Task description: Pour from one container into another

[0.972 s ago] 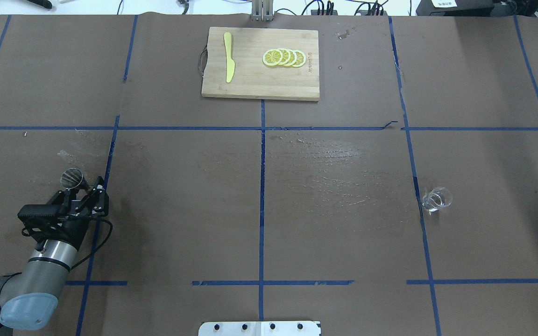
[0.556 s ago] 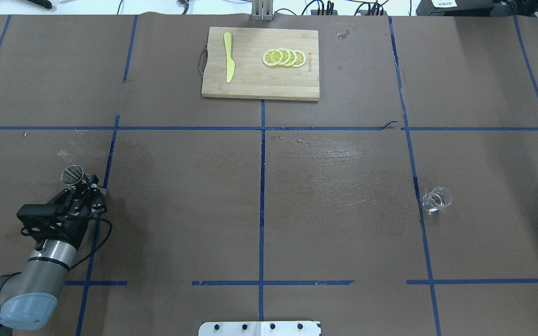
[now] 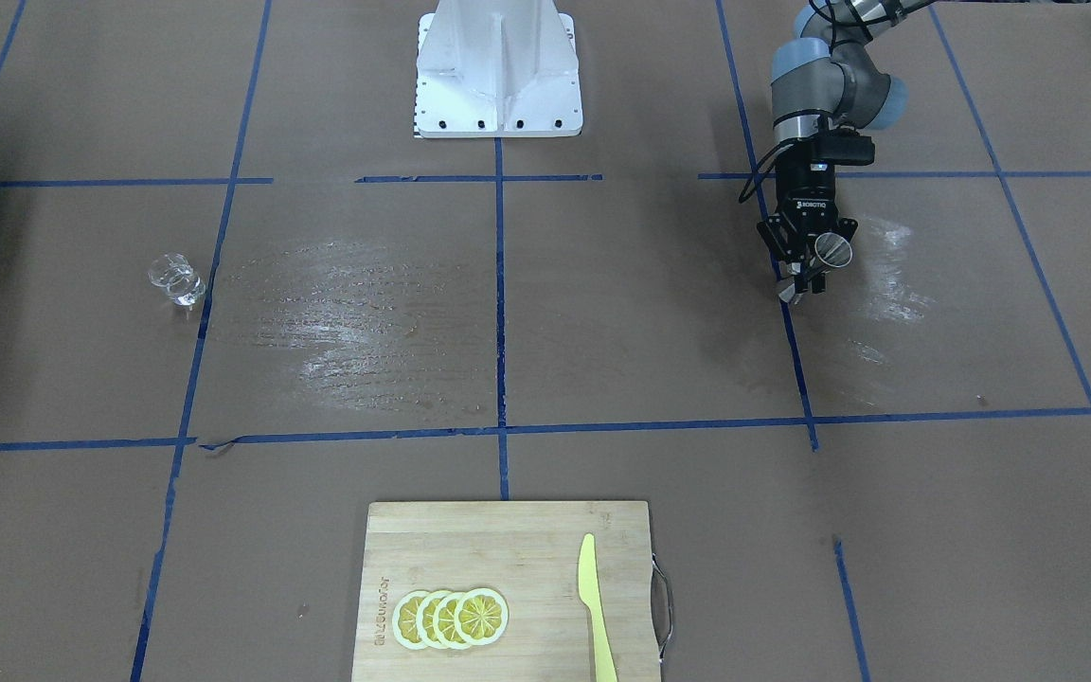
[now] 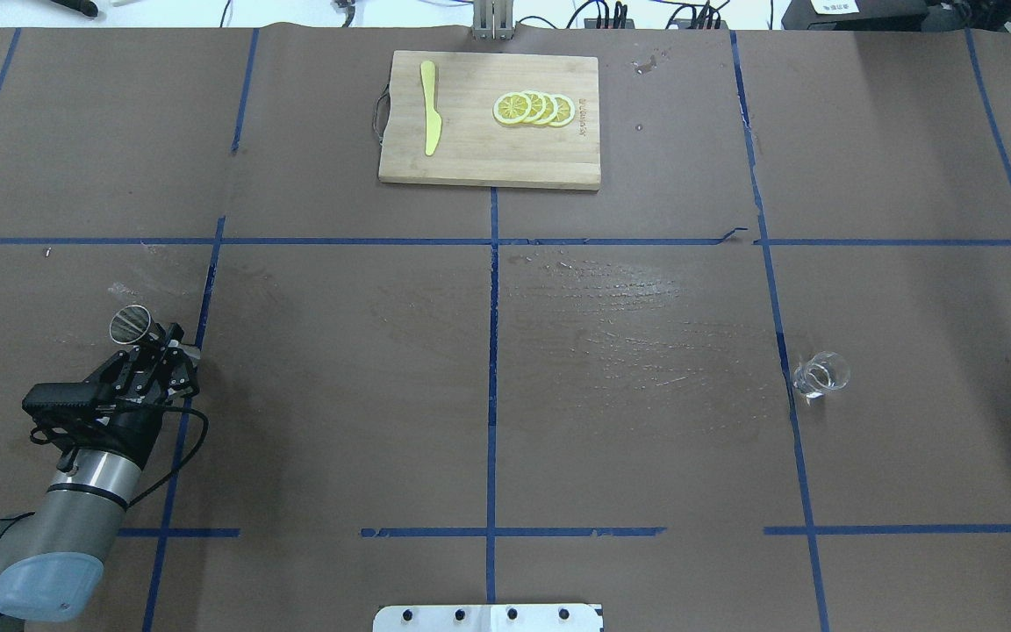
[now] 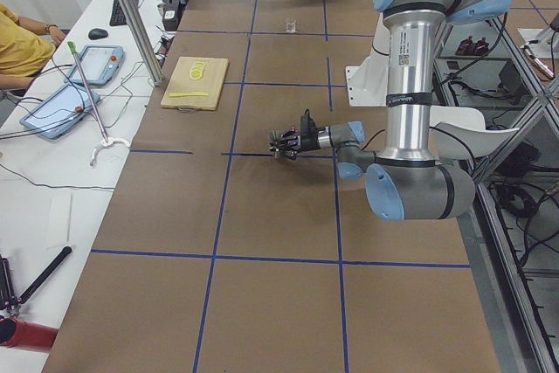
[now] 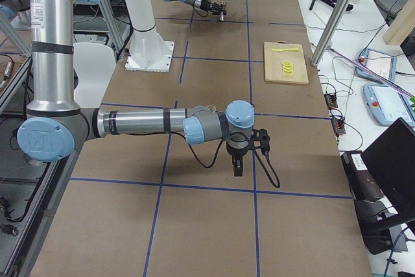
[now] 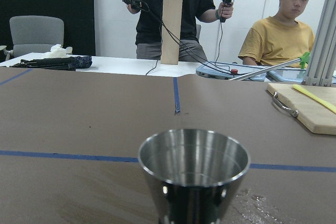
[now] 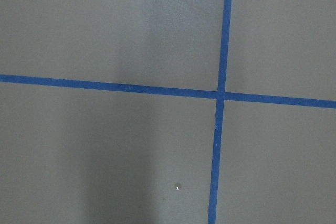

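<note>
One steel jigger, one glass cup, four lemon slices.
We see the left gripper pinching the tilted jigger; the cup stands well apart, rightward; the right gripper's spread we cannot tell.

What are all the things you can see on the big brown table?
jigger: one, grey metal, tilted on the robot's left side
glass cup: one, clear, alone on the robot's right side
cutting board: one, light wood, far middle edge
lemon slices: four, yellow, overlapping on the board
knife: one, yellow, lying on the board beside the slices
table: one, brown with blue tape lines
base plate: one, white, near middle edge
people: two, one in yellow, one in black, beyond the table
left fingers: black, shut on the jigger
right fingers: black, hanging over bare table; open or shut cannot be told
</note>
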You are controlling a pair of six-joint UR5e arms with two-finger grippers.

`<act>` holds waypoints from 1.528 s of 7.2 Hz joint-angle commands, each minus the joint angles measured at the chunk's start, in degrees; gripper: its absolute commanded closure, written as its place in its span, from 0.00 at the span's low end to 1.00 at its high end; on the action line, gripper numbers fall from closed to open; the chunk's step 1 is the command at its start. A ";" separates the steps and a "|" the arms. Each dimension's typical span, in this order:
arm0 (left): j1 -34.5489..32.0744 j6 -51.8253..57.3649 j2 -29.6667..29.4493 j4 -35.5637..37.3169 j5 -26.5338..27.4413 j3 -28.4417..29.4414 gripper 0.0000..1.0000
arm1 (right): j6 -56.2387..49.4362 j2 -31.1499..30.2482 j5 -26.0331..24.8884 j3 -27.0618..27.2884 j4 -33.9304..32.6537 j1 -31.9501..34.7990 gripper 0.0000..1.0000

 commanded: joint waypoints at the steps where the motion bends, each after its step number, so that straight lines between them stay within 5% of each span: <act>1: 0.09 4.64 -0.84 -0.17 0.16 -0.75 1.00 | 0.22 -0.47 0.14 -0.04 3.52 -0.23 0.00; 6: 0.53 17.65 -9.68 -0.34 -0.19 -4.96 1.00 | 3.36 -0.74 7.31 0.14 9.67 -1.03 0.00; 8: 1.06 21.17 -11.99 -0.17 -0.19 -2.52 1.00 | 9.41 -2.40 8.57 0.14 20.52 -3.03 0.00; 11: 2.11 27.26 -23.50 -0.08 -0.28 0.04 1.00 | 29.78 -2.76 7.96 0.31 35.67 -11.29 0.00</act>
